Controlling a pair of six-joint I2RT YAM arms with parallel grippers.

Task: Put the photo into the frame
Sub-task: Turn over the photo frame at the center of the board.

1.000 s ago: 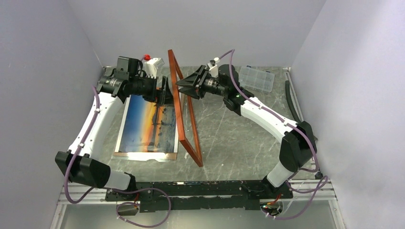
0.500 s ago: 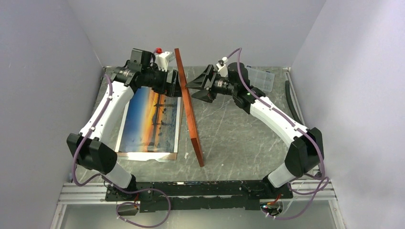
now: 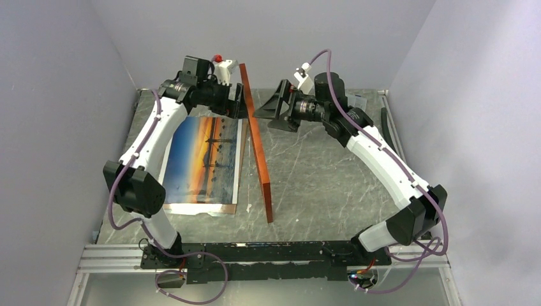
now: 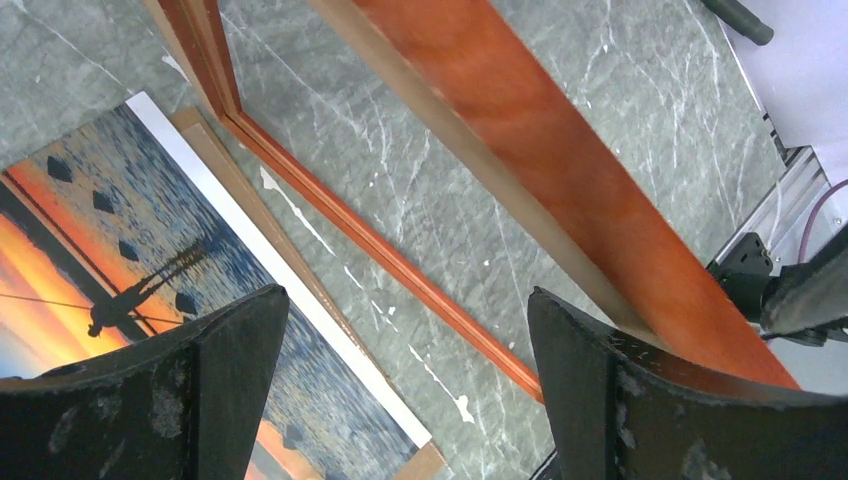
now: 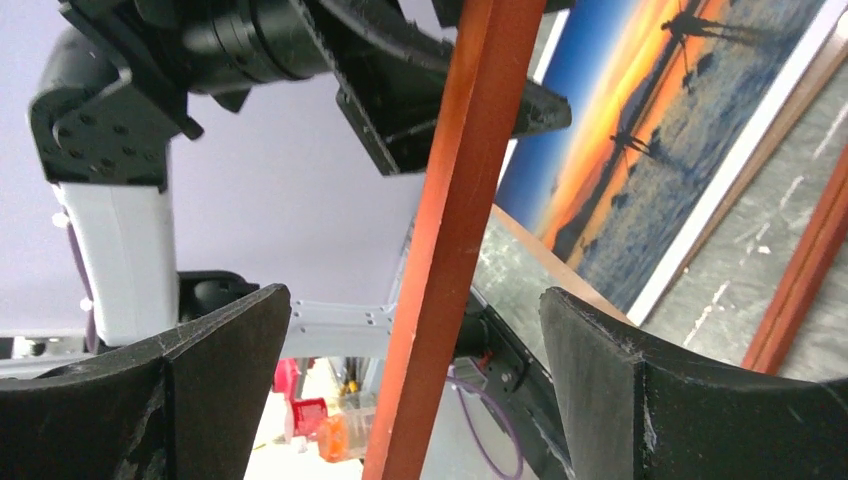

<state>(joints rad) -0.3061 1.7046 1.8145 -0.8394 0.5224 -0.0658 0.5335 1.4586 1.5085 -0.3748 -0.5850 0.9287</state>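
The frame [image 3: 257, 146], thin and reddish-orange, stands on its long edge almost upright in the middle of the table. The photo [image 3: 204, 159], an orange sunset print, lies flat on a brown backing board [image 3: 198, 208] to its left. My left gripper [image 3: 235, 105] is open, hard against the left side of the frame's upper rail [image 4: 560, 170]; the lower rail [image 4: 400, 270] and photo [image 4: 100, 270] show between its fingers. My right gripper [image 3: 274, 105] is open, a little to the right of the frame. The rail [image 5: 460, 230] crosses between its spread fingers [image 5: 640, 390] without touching them.
A clear plastic compartment box [image 3: 360, 100] sits at the back right, mostly hidden by the right arm. A black hose [image 3: 384, 121] lies along the right wall. Grey walls close in the left, back and right. The arm bases' rail [image 3: 255, 252] runs along the near edge.
My right gripper has opened off the frame and drawn back to the right. The frame has tipped up to near vertical. My left gripper has moved sideways and followed its top rail, still open.
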